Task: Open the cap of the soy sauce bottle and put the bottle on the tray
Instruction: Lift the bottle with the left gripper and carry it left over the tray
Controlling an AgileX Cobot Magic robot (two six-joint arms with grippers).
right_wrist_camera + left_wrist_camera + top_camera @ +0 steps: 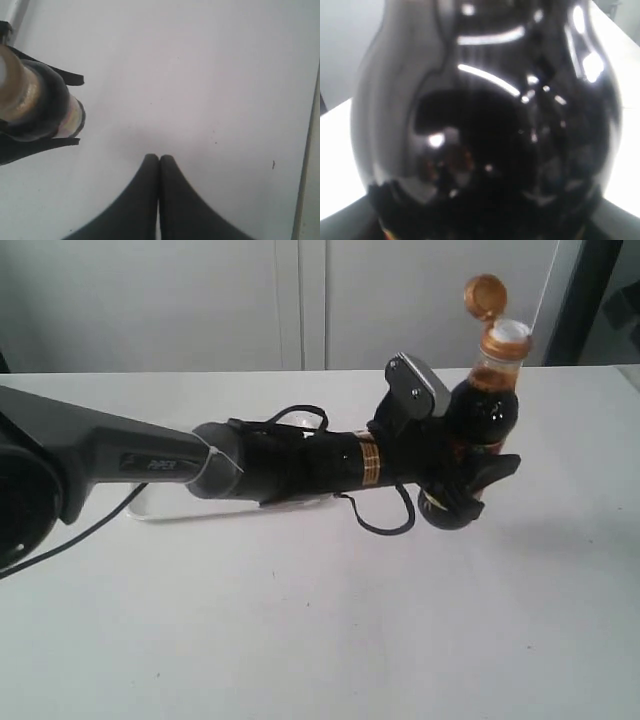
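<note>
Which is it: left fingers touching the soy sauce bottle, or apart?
Touching. Exterior view shows fingers of the left gripper clamped on the soy sauce bottle.

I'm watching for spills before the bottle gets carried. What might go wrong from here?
The cap is flipped open and the soy sauce bottle is dark to its shoulders, so any tilt could spill sauce. The left gripper grips only its lower body; it might tip in transit. The tray lies partly hidden behind the arm, so the base may catch its rim.
</note>
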